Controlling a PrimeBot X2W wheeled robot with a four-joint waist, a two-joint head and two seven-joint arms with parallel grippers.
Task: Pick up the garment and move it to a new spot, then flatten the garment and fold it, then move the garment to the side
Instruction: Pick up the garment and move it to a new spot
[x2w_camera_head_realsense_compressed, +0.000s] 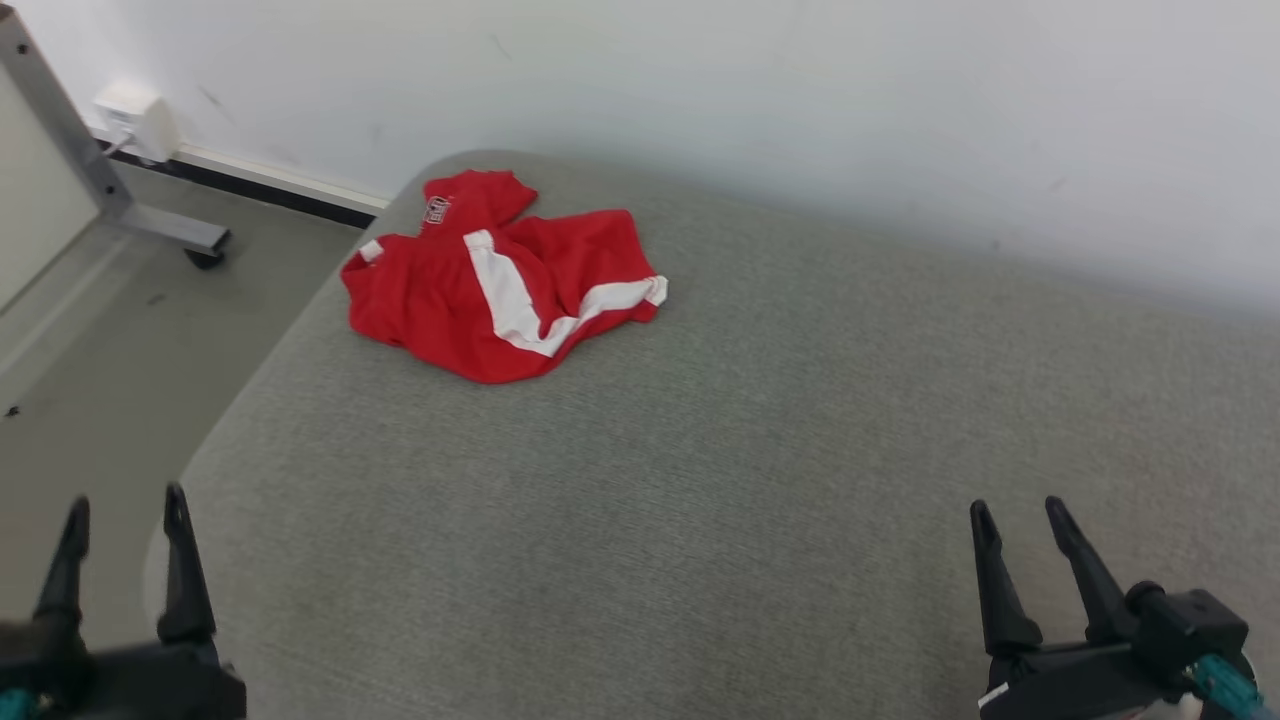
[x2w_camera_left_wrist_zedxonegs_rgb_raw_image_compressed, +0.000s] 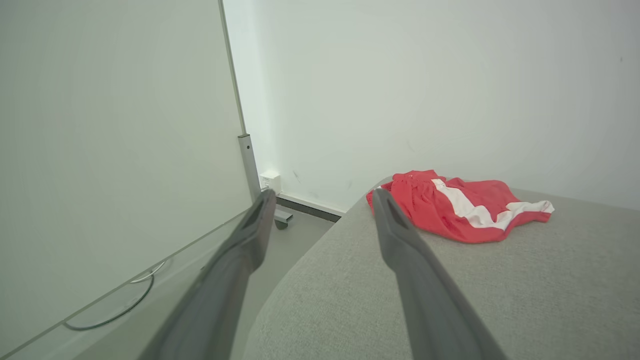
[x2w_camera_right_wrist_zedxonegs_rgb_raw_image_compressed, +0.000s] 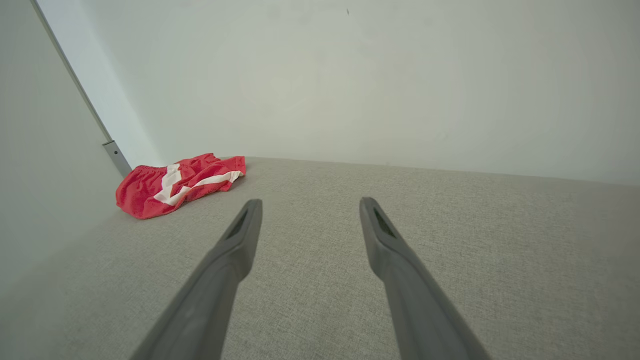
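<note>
The garment (x2w_camera_head_realsense_compressed: 495, 280) is a red piece of clothing with white stripes, lying crumpled near the far left corner of a grey fabric surface (x2w_camera_head_realsense_compressed: 720, 470). My left gripper (x2w_camera_head_realsense_compressed: 125, 508) stands open at the lower left, over the surface's left edge, well short of the garment. My right gripper (x2w_camera_head_realsense_compressed: 1018, 512) stands open at the lower right, far from it. In the left wrist view the garment (x2w_camera_left_wrist_zedxonegs_rgb_raw_image_compressed: 460, 207) lies just past the open left gripper (x2w_camera_left_wrist_zedxonegs_rgb_raw_image_compressed: 322, 197), to the right. The right wrist view has the garment (x2w_camera_right_wrist_zedxonegs_rgb_raw_image_compressed: 175, 184) far to the left of the open right gripper (x2w_camera_right_wrist_zedxonegs_rgb_raw_image_compressed: 310, 205).
A white wall (x2w_camera_head_realsense_compressed: 760, 110) runs along the back of the surface. To the left is bare floor (x2w_camera_head_realsense_compressed: 120, 340) with a wheeled metal stand (x2w_camera_head_realsense_compressed: 160, 225) carrying a large white board (x2w_camera_left_wrist_zedxonegs_rgb_raw_image_compressed: 110, 150), and a white box (x2w_camera_head_realsense_compressed: 135, 120) on the wall.
</note>
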